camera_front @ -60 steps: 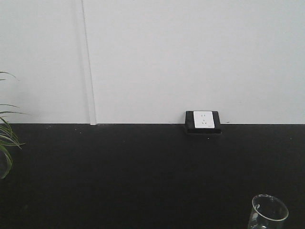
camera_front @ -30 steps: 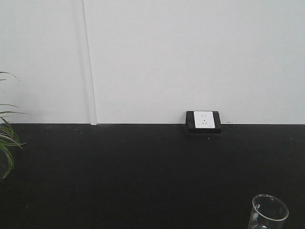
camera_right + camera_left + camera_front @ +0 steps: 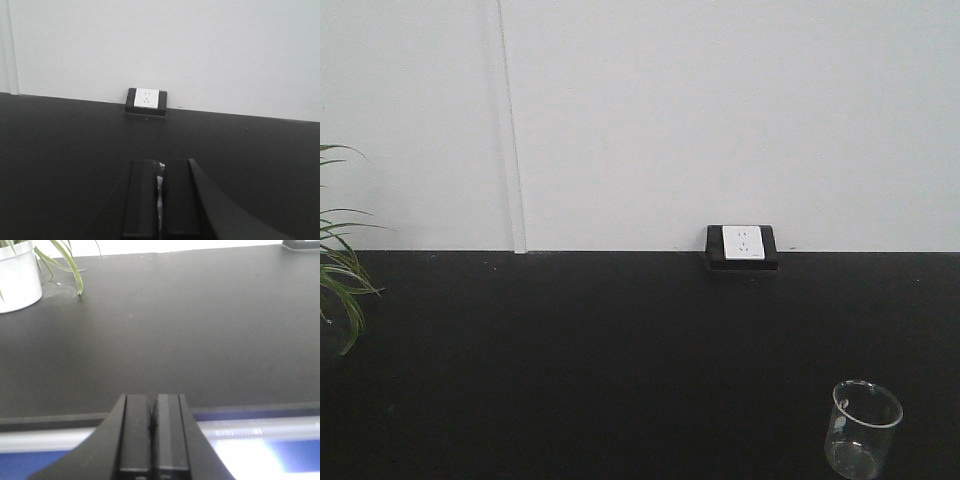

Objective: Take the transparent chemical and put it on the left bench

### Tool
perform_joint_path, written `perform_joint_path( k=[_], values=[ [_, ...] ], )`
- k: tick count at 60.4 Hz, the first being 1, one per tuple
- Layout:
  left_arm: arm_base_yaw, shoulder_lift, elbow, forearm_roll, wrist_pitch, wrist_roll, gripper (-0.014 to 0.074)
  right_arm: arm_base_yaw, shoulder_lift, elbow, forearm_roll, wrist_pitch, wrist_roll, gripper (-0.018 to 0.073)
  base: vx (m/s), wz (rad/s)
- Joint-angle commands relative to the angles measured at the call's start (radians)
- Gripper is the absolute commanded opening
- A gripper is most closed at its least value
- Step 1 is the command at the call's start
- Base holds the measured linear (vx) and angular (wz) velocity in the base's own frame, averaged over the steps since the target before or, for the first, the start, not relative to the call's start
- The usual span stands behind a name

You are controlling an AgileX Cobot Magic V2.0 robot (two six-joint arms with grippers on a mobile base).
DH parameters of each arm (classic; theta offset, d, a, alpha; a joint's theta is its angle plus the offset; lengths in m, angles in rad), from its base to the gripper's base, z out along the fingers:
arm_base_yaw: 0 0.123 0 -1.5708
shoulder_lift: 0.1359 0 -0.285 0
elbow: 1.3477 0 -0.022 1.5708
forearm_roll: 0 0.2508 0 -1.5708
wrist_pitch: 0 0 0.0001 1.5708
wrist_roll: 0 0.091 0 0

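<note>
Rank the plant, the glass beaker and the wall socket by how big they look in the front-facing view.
1. plant, though cut off at the edge
2. glass beaker, nearer the camera
3. wall socket

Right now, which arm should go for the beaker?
Right, probably. The beaker sits low right in the front view, while the left pincer faces the plant end. Both pincers are shut; the right pincer must open first. Neither wrist view shows the beaker.
</note>
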Motion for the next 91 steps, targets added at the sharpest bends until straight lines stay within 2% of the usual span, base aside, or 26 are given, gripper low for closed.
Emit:
perform_joint_path(
  k=[1,71,91],
  values=[
    [-0.002,-0.019,0.016,-0.001,-0.078,-0.008,-0.0003,-0.001,0.004,-0.03,-0.01,-0.078,-0.002,-0.0003,-0.21,-0.02],
    [-0.002,-0.019,0.016,-0.001,-0.078,-0.008,-0.0003,-0.001,0.004,-0.03,-0.01,-0.075,-0.002,-0.0003,-0.31,-0.03],
    [-0.002,-0.019,0.016,-0.001,-0.078,-0.008,-0.0003,-0.001,0.004,-0.03,-0.01,-0.075,-0.002,-0.0003,-0.21,0.28]
  ],
)
